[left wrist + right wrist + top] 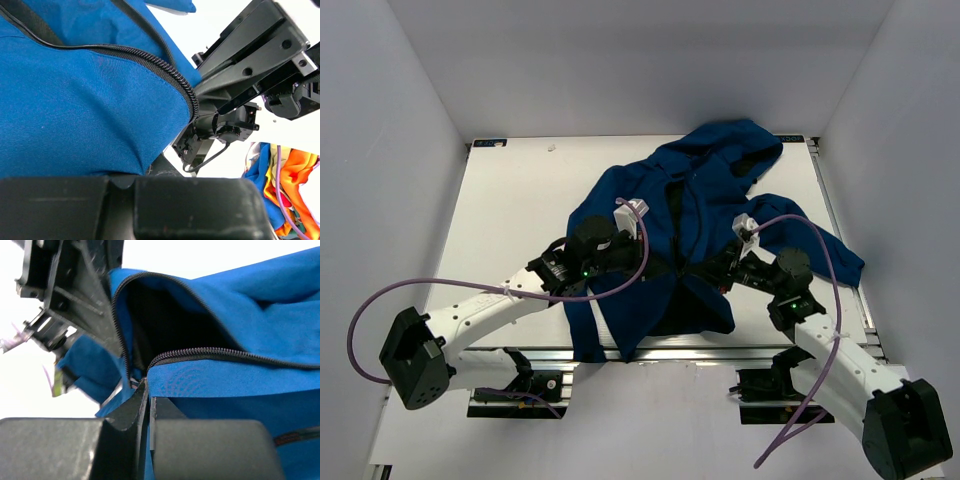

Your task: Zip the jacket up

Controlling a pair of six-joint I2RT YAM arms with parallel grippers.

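The jacket (705, 195) lies spread on the white desk (520, 200), right of centre, its hood (745, 150) toward the far right corner; one sleeve (582, 335) trails over the near edge and the other (820, 250) lies out to the right; the front is open, showing the dark lining, and the zipper (150, 57) runs unjoined along the blue edge. The two arms meet over the lower part of the opening. In the right wrist view the right fingers (210, 450) are clenched, with only a thin slit between them, pinching the blue hem just where the two zipper rows come together. In the left wrist view the left fingers (65, 205) are pressed together with a bulge of jacket fabric sitting right on them, apparently gripping it. A purple cable (380, 300) loops from the left arm; a heap of coloured cloth (295, 170) shows beyond the desk.
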